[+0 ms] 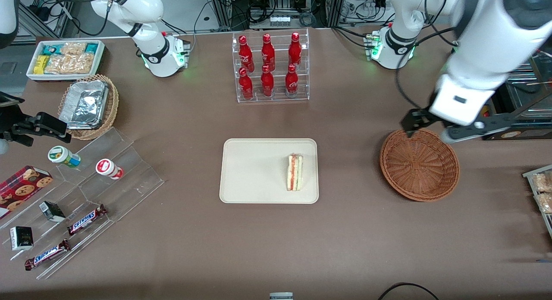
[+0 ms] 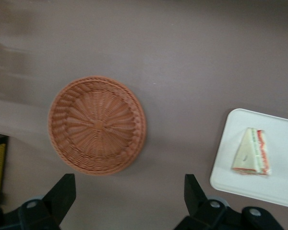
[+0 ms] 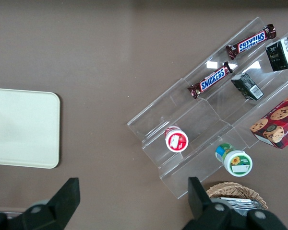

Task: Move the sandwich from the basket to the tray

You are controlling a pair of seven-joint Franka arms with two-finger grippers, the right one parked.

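Sandwich (image 1: 295, 172) is on the tray (image 1: 254, 170), standing upright near the tray's short edge toward the working arm's end of the worktop (image 1: 276, 248), filling stripe up. It sits just inside the rim, not overhanging; most of the tray surface on the parked arm's side of the sandwich is bare.

Basket (image 1: 419, 165) sits beside the tray toward the working arm's end, well apart from it, with a strip of bare worktop between the two rims. Nothing in the basket; the weave is visible all the way to its centre.

Pincer (image 2: 127, 196) hangs above the worktop over the basket's rim that lies farther from the front camera. Fingers (image 2: 62, 194) spread wide, nothing between them, no contact with the basket.

Clear run of worktop on the camera side of the tray. Bottle rack (image 1: 271, 67) stands farther from the front camera than the tray, with a gap between. Acrylic step shelf (image 1: 108, 179) with snack bars sits toward the parked arm's end, apart from the tray.
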